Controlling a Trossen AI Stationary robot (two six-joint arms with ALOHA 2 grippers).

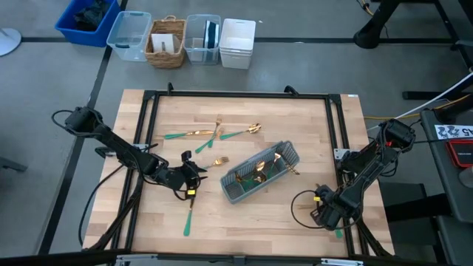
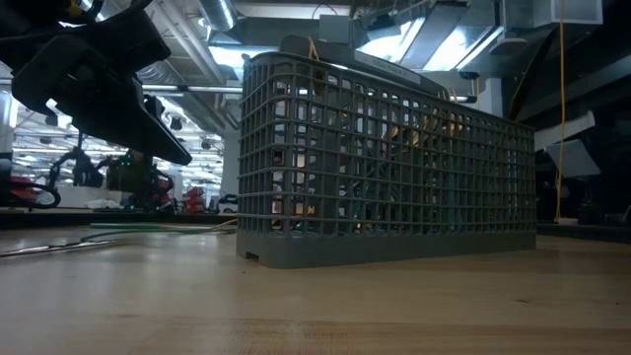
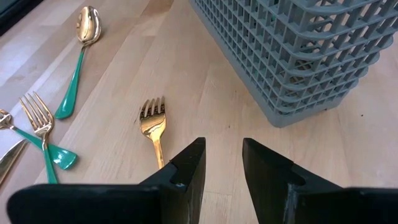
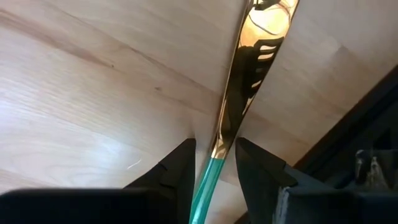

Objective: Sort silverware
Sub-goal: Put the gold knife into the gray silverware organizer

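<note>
Left hand open, low over tabletop left of grey caddy, gold fork just ahead of fingers. Loose silverware beyond. Right hand near tabletop's right corner, fingers straddling teal-handled utensil.

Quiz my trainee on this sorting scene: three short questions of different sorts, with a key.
1. True or false: the caddy already holds some silverware.
2. The open left gripper points toward a: A fork; B spoon; C knife.
3. Which gripper straddles a piece near the table's right edge?
Key: 1 true; 2 A; 3 the right gripper, open around it.
</note>
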